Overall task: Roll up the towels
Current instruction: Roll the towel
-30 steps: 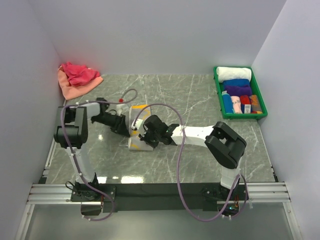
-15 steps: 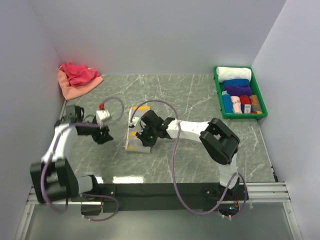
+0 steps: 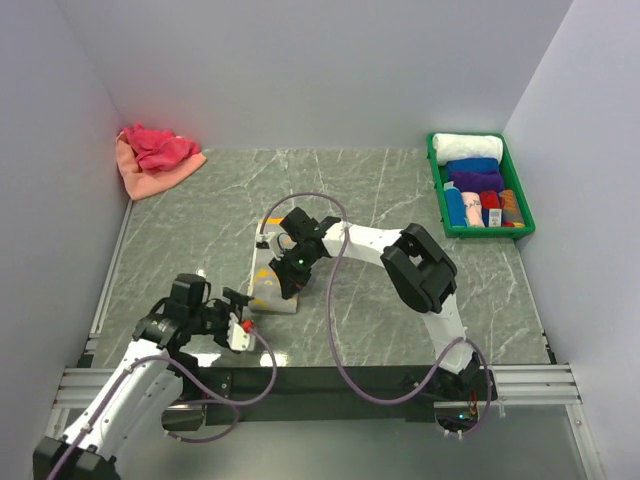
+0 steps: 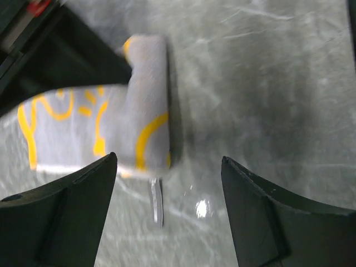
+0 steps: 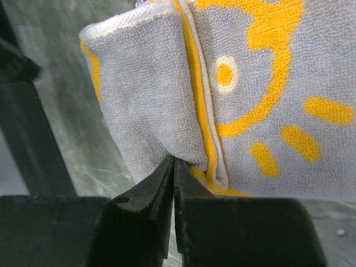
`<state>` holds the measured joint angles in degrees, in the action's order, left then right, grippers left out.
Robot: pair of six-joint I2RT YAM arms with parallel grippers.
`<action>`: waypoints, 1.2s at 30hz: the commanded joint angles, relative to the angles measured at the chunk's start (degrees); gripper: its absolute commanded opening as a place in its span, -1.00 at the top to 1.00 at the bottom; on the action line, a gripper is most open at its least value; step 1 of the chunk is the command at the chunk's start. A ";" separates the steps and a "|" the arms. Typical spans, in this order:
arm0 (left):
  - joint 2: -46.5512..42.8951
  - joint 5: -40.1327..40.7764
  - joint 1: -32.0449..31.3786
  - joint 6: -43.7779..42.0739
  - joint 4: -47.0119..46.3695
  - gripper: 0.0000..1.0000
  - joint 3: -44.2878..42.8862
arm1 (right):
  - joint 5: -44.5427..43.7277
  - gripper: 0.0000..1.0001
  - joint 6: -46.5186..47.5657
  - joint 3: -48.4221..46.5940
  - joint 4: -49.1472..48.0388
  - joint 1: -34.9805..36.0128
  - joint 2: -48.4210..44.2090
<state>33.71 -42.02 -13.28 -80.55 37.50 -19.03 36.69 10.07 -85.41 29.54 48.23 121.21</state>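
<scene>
**Grey-white terry towel with yellow sun print [image 3: 270, 298] held by right gripper [image 5: 173, 162] alone; left gripper [image 4: 168, 158] has let go**

The towel lies lengthwise in the middle of the grey marble table [image 3: 350, 190]. The near short end is folded over into a thick flap, and a yellow hem runs beside it. A second ago both grippers met over this towel, with the left arm reaching in from the left and its elbow raised. Now that arm has pulled back to the near-left part of the table and lies low. Its gripper is released, fingers [image 4: 72, 211] spread wide with only the towel's end and bare table beyond them. The right arm's elbow has swung in from the right towards the centre. Its gripper has moved along the towel to the near half, where it is clenched on the flap's lower edge, jaws pressed together.

A small pale tag [image 4: 156, 200] sticks out from the towel's left edge, by the near end, and any print on it is too blurred to read.

A crumpled heap of pink and salmon orange towels [image 3: 155, 155] sits unmoved in the back-left corner. The green plastic tray [image 3: 437, 190] at the back right holds rolled towels [image 3: 472, 165], among them white, blue and purple.
</scene>
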 commanded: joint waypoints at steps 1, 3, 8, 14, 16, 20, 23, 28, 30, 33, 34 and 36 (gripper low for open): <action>0.46 6.15 -6.22 1.28 -10.15 -0.62 2.24 | 2.51 0.79 0.39 -0.81 9.21 -0.15 4.74; 2.57 7.30 -8.85 1.80 -12.43 -0.62 1.98 | 3.39 0.78 0.48 -1.95 9.92 -0.59 5.70; 12.76 13.01 -13.61 6.72 -20.08 -0.54 0.13 | 4.18 0.76 1.53 -3.19 12.20 -1.56 6.94; 23.58 19.58 -17.74 10.49 -24.74 -0.24 -1.89 | 4.97 0.74 1.80 -3.80 13.52 -2.79 7.46; 27.17 21.18 -18.45 11.82 -24.75 0.01 -2.94 | 5.06 0.74 1.98 -3.54 13.79 -3.14 7.29; 32.72 21.46 -18.45 15.68 -18.18 0.49 -7.86 | 5.06 0.73 1.63 -2.84 13.27 -3.66 5.71; 37.11 18.65 -18.36 18.05 -10.36 0.68 -12.34 | 3.66 0.65 -2.31 -1.17 9.85 -5.24 0.64; 46.16 7.49 -16.70 20.00 4.76 0.94 -22.80 | -0.64 0.15 -6.63 5.24 0.63 -12.88 -11.33; 51.59 5.38 -15.99 20.08 8.19 0.96 -26.56 | -3.19 -0.26 -6.38 6.22 0.17 -15.17 -15.38; 60.20 1.69 -14.24 20.96 14.43 0.99 -32.37 | -8.03 -0.32 -2.69 5.86 2.88 -18.42 -19.24; 62.42 -1.19 -13.27 20.79 17.84 0.99 -33.87 | -8.21 -0.32 -2.25 6.30 2.80 -20.52 -20.65; 68.90 -3.58 -9.94 20.79 20.41 0.99 -38.35 | -8.47 -0.32 -0.93 8.67 2.11 -22.12 -26.00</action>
<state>95.31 -38.48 -26.11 -60.75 46.87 -54.30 31.86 6.37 -78.59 32.64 27.29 102.24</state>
